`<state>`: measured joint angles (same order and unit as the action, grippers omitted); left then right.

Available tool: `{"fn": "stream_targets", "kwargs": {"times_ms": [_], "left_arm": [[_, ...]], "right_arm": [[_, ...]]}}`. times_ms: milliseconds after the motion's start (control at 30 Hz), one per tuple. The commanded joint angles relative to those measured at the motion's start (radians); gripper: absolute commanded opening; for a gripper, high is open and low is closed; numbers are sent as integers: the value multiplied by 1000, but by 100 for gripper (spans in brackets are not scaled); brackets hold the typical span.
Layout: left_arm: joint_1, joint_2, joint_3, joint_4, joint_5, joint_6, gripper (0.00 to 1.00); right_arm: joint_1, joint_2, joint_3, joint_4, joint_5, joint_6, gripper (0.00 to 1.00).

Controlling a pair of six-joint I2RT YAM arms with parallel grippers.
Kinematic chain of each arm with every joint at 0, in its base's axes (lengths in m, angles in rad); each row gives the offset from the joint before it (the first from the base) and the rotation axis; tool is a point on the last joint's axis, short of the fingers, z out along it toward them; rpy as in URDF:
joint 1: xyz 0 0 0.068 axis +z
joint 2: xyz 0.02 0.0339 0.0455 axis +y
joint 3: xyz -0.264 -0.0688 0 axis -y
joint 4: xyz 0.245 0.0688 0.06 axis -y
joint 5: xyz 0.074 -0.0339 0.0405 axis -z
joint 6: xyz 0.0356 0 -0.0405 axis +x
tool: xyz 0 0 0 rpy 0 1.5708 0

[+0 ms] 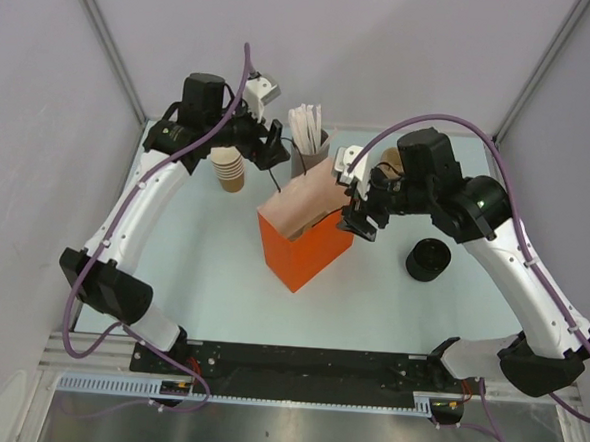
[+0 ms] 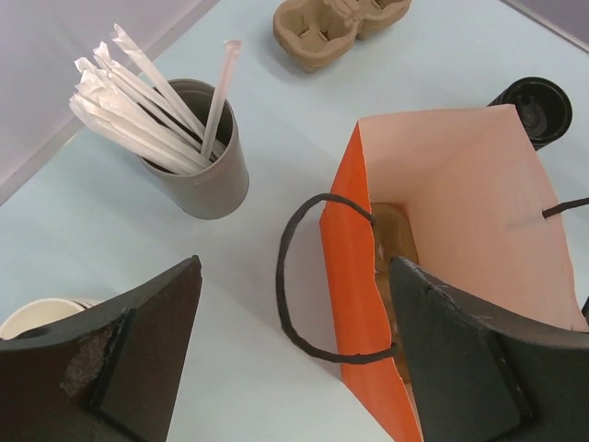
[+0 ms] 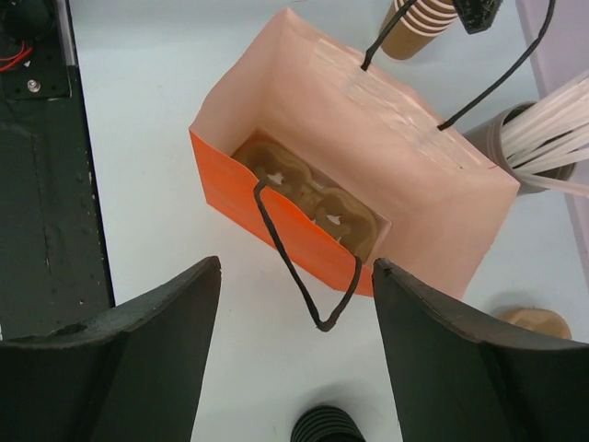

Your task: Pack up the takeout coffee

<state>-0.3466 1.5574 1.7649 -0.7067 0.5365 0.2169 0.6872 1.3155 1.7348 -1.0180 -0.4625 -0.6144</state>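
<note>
A broad stretch of pale blue tabletop [image 1: 201, 285] lies open on the near side of both arms. Between the grippers stands a tall orange paper bag [image 1: 308, 252], its mouth open. Its rim edge passes just behind the right finger of the left gripper [image 2: 294, 276] and sits straight ahead of the right gripper [image 3: 296, 267]. Both pairs of fingers are spread wide and hold nothing. A black cord handle [image 3: 293, 276] shows in each gap. A grey cup of white wrapped sticks [image 2: 216, 189] stands beyond the left finger. A tan moulded-pulp tray [image 3: 308, 198] lies on the bag's floor. The takeout coffee cups stand in a stack beside the left gripper.
</note>
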Motion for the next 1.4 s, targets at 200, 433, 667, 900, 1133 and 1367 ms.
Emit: {"fn": "stream_targets", "kwargs": {"times_ms": [200, 433, 667, 900, 1133, 1367], "left_arm": [[-6, -2, 15, 26, 40, -22, 53], [-6, 7, 27, 15, 48, -19, 25], [-8, 29, 94, -10, 48, -21, 1], [-9, 46, 220, -49, 80, -22, 0], [-19, -6, 168, -45, 138, -7, 0], [-83, -120, -18, -62, 129, 90, 0]], "right_arm": [[15, -9, 6, -2, -8, -34, 57], [26, -1, -9, 10, -10, -41, 30], [52, -5, -27, -4, -7, -44, 4], [74, -24, -47, -21, -10, -41, 0], [90, -27, -108, -86, -45, -56, 0], [106, -22, -308, -136, -70, -64, 0]]}}
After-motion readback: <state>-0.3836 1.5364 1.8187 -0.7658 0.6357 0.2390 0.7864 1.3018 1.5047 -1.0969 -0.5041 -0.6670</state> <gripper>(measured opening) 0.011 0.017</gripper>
